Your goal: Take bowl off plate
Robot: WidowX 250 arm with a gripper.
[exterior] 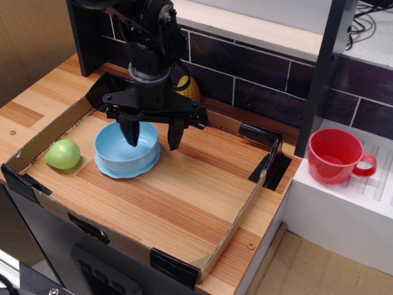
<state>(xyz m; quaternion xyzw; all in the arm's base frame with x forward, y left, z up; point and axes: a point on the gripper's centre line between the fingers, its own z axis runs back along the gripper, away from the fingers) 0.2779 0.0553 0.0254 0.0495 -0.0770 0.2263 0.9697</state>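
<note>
A: Where is the round light blue plastic bowl (126, 146)?

B: On the flat light blue plate (123, 171), left in the tray.

A: And the black gripper (151, 136)?

B: Its fingers are apart over the bowl's right rim. I'd close gently, then lift straight up.

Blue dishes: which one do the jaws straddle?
The bowl, the deep one stacked on the flat plate; one finger hangs inside it, the other outside its right rim.
</note>
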